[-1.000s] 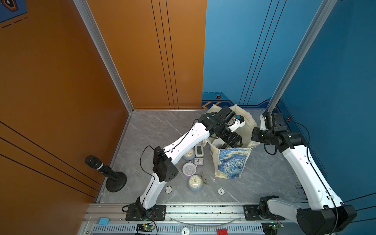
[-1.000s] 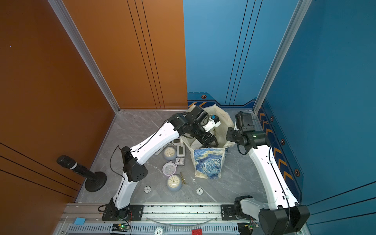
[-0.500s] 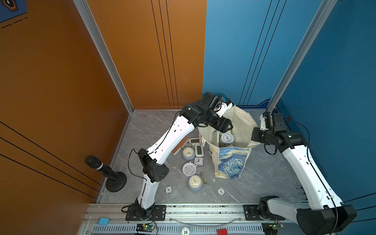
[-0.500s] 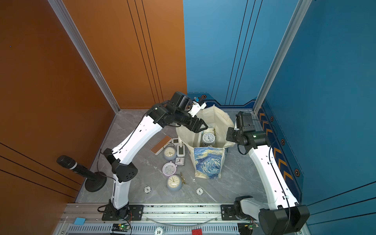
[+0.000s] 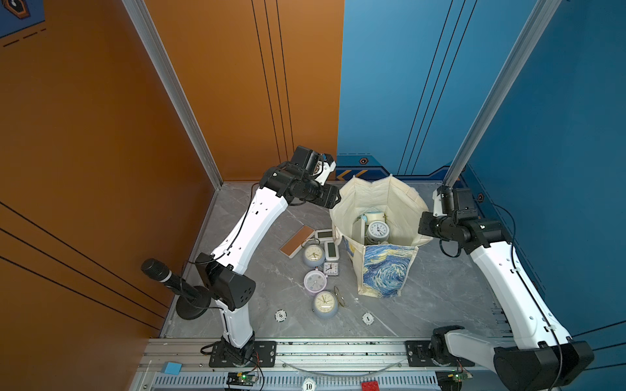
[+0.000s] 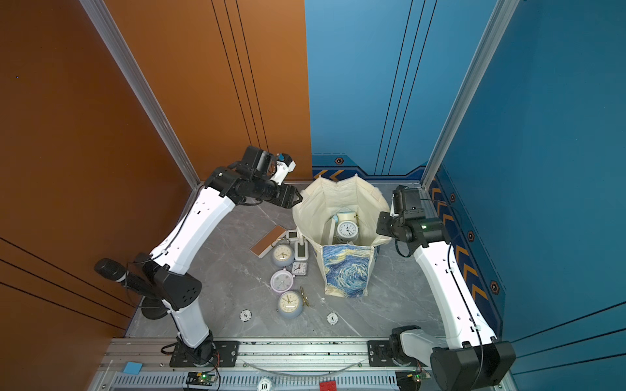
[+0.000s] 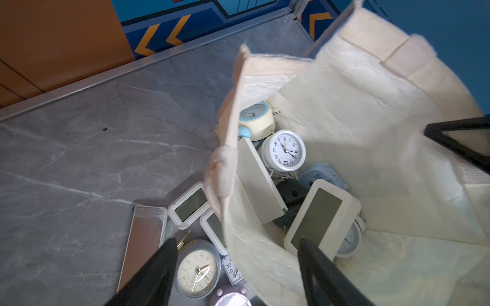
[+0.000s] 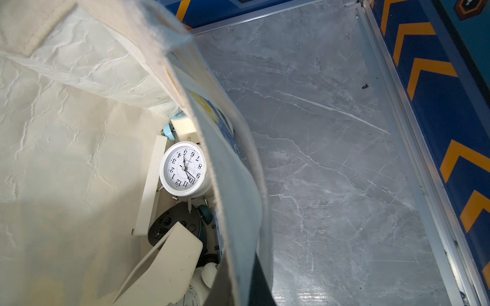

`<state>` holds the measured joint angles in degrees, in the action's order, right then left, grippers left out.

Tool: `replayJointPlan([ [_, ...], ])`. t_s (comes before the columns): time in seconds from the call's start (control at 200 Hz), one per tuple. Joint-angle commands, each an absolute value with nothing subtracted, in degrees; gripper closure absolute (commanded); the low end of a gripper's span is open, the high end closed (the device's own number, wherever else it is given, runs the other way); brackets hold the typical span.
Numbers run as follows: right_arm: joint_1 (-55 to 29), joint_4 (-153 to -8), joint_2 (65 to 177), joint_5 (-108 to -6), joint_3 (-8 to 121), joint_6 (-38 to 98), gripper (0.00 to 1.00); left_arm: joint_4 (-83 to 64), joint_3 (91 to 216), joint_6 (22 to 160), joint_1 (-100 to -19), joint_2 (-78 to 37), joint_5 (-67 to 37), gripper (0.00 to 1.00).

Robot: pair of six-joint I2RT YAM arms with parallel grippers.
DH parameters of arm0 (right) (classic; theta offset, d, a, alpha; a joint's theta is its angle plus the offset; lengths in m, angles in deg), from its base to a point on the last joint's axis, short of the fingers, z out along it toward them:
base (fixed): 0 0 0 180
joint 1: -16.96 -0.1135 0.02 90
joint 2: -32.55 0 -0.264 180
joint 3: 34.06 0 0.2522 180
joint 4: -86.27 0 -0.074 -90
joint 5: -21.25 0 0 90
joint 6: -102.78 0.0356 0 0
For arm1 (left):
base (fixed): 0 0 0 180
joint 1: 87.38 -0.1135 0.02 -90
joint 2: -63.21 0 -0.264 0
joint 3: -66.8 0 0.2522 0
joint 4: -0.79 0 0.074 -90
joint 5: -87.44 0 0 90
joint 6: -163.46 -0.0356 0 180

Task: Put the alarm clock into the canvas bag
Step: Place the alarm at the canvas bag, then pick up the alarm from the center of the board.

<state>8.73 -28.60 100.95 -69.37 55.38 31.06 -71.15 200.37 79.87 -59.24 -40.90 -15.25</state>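
The canvas bag (image 5: 386, 274) stands open at the back of the table, its starry print facing the front; it shows in both top views (image 6: 345, 270). A white round alarm clock (image 5: 377, 230) (image 7: 285, 150) (image 8: 184, 168) lies face up inside it on top of several other clocks. My left gripper (image 5: 333, 199) (image 7: 237, 243) hovers open and empty just above the bag's left rim. My right gripper (image 5: 421, 230) (image 8: 246, 286) is shut on the bag's right rim and holds that side up.
Left of the bag on the table lie several clocks: a grey-blue one (image 5: 313, 254), a lilac one (image 5: 315, 280), another grey-blue one (image 5: 324, 303), white digital ones (image 5: 331, 250) and a brown slab (image 5: 297, 241). A microphone on a stand (image 5: 169, 277) is at the front left.
My left gripper has come up out of the bag and drawn back to the left, leaving the white alarm clock inside. The right arm has not moved.
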Motion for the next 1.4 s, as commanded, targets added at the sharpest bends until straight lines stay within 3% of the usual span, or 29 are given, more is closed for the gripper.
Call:
replayJointPlan([
  [0.0,9.1,-30.2,100.1,-69.2,55.3,31.4,0.91,-71.8,196.7,78.3,-62.4,-38.5,-13.9,0.27],
  [0.476,9.1,-30.1,100.2,-68.9,55.4,31.2,0.91,-71.5,185.4,75.7,-67.2,-44.9,-12.5,0.30],
  [1.396,9.2,-29.5,101.2,-68.7,56.8,30.9,0.91,-71.0,189.5,72.1,-68.5,-65.9,-5.6,0.21],
])
